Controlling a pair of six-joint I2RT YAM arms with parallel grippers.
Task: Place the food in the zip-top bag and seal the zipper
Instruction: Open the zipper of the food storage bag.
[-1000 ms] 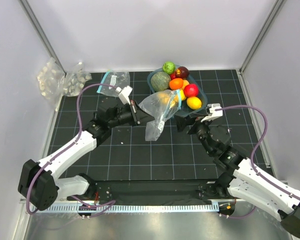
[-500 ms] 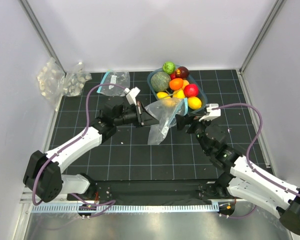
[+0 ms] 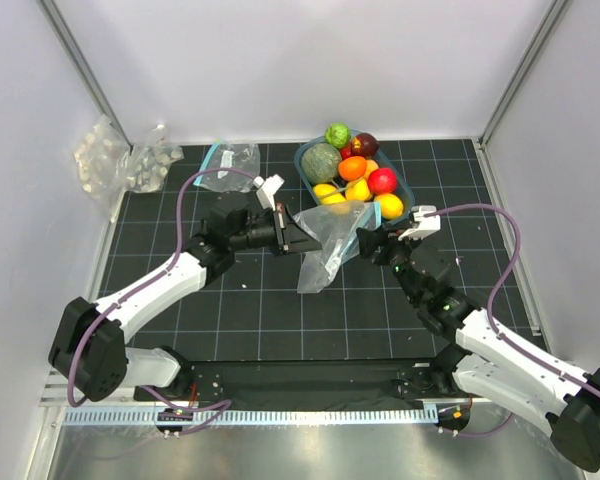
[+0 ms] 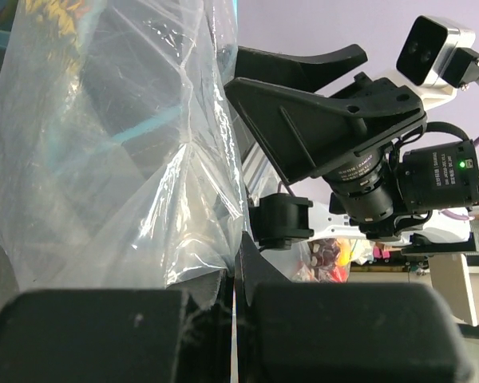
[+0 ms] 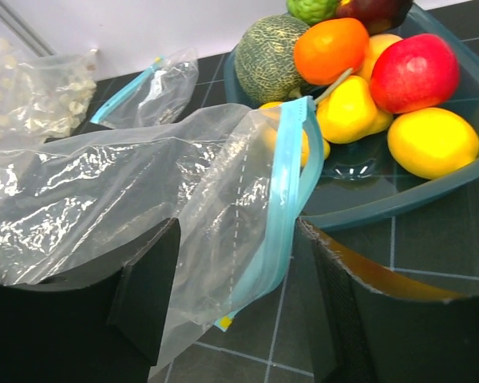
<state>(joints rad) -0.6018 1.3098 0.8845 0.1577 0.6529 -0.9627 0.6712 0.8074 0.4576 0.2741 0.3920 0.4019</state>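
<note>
Overhead, a black gridded mat (image 3: 280, 310) is seen, with the left arm (image 3: 150, 295) and the right arm (image 3: 500, 345) stretched over it towards the middle. A teal tub (image 5: 415, 199) is set at the far side, right of centre, and the food is heaped in it. A melon (image 3: 321, 162) is at the left, a green ball (image 3: 337, 134) and a dark red ball (image 3: 364, 144) at the far end, an orange (image 3: 352, 167) in the middle, and a red ball (image 3: 383, 180) and lemons (image 3: 388, 206) on the near side.

The bag (image 3: 325, 235) is held up between the two grippers, just in front of the tub, with its crumpled body hanging down. The left gripper (image 3: 302, 240) is clamped on the bag's left edge, the plastic pinched between pads (image 4: 96, 335) that almost meet. The right gripper (image 5: 238, 247) is spread wide, and the zipper (image 5: 283, 183) is draped down between its fingers (image 5: 148, 295). Whether either finger touches the strip cannot be told.

A second bag (image 3: 230, 160) is laid flat at the far left of the mat. Packs of white lumps (image 3: 115, 160) are piled past the mat's far-left corner.
</note>
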